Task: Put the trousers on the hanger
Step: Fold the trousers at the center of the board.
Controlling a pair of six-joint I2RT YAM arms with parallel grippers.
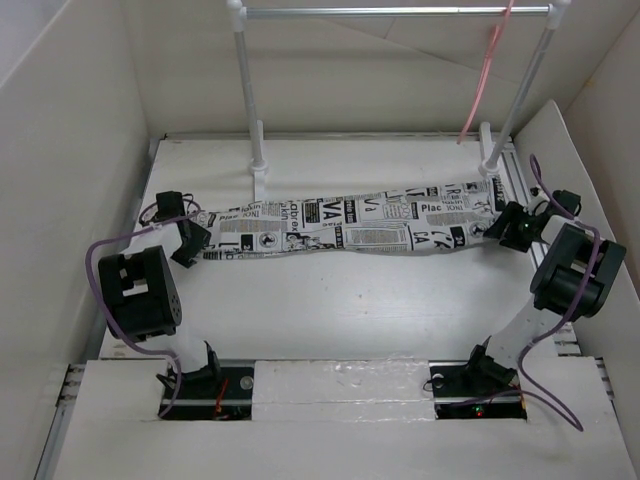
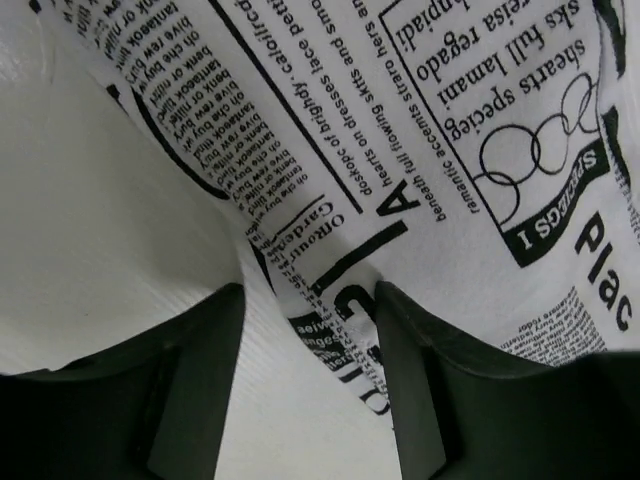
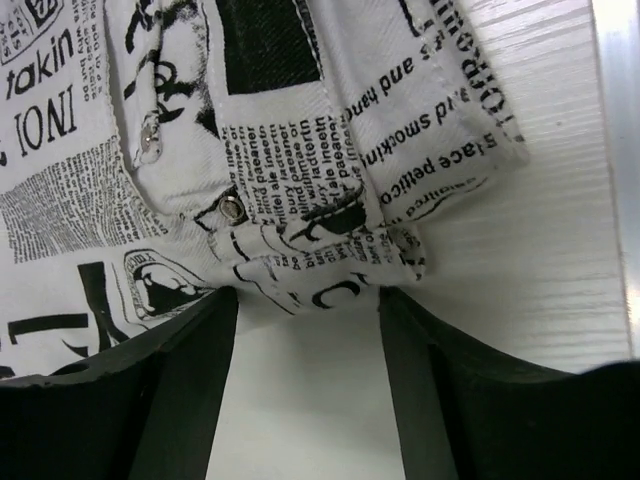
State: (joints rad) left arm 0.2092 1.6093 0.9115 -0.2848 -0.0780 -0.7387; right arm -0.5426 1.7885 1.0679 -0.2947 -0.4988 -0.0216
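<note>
on table (image 1: 350,300) | trousers (image 1: 350,228) stretched flat | left gripper (image 2: 310,295) jaws apart | right gripper (image 3: 308,295) jaws apart

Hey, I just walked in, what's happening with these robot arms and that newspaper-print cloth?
Two robot arms are working on a pair of trousers lying stretched out flat across the table. The left pincer is at the leg end and the right pincer is at the waist end. Both have their jaws apart with the cloth edge at their tips, not clamped. The pink hanger hangs on the rack behind, with no trousers on it yet.
</note>
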